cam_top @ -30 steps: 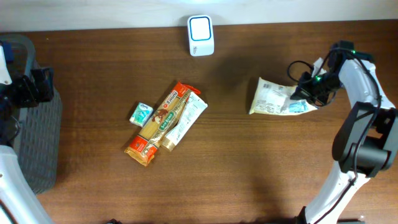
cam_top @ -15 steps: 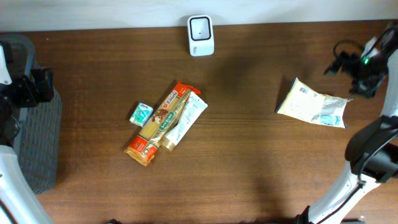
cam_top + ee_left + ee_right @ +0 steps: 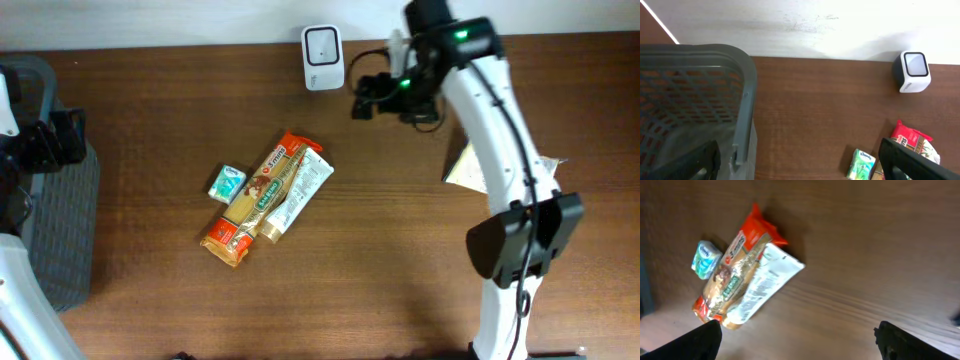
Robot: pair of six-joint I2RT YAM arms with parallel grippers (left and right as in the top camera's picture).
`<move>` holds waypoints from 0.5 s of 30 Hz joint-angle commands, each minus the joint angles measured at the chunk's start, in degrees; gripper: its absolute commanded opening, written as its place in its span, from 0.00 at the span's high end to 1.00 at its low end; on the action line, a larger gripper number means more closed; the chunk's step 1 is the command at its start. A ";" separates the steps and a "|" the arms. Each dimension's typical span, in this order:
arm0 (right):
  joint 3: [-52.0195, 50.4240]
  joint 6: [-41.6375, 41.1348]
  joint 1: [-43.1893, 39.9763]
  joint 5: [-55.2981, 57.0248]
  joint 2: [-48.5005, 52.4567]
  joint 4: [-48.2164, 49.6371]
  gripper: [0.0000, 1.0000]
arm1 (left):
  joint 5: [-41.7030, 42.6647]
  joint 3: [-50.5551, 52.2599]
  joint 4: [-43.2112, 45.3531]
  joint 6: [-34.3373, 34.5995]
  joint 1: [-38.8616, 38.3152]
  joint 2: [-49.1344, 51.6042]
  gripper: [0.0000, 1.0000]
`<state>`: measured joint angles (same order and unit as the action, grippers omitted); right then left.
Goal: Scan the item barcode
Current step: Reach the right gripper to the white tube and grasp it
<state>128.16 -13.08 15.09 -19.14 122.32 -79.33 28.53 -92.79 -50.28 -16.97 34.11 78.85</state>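
Overhead and wrist views were checked.

The white, rounded scanner block with a dark-framed window [image 3: 322, 56] was seen standing at the far edge of the brown wooden table [image 3: 400, 280], window upward, so that a barcode could be passed over it.

Three unscanned items were found bunched left of centre. The orange-and-red cellophane packet of spaghetti [image 3: 255, 200] lay diagonally. The white squeeze tube [image 3: 298, 192] was pressed against its right side, and the small green-and-white tissue pack [image 3: 227, 183] lay just beside it on the left. A pale, crinkled flat packet [image 3: 466, 168] was noted well apart on the right, partly hidden under the right arm.

The right gripper [image 3: 368, 95] was held above the table just right of the scanner. Its jaws were spread wide and nothing was held between them. In its wrist view the bunched items lay ahead, so a fresh pick from that cluster was judged to be the step in hand.

The left gripper [image 3: 60, 140] was parked at the grey plastic mesh basket [image 3: 60, 230], jaws likewise wide and empty, presumably kept clear of the working area.
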 commanded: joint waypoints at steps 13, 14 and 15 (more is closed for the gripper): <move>-29.51 -22.43 15.39 -0.09 0.96 30.01 0.11 | 0.61 -0.57 0.09 -0.70 0.20 -0.59 0.01; -31.01 -23.69 16.35 -0.09 0.96 31.52 0.13 | 0.61 -0.57 0.09 -0.70 0.20 -0.59 0.01; -32.28 -23.82 17.44 0.39 0.96 32.52 0.16 | 0.61 -0.57 0.09 -0.70 0.20 -0.59 0.01</move>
<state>98.08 -34.11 30.44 -19.14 123.20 -48.21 28.53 -92.79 -50.26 -16.97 34.11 78.85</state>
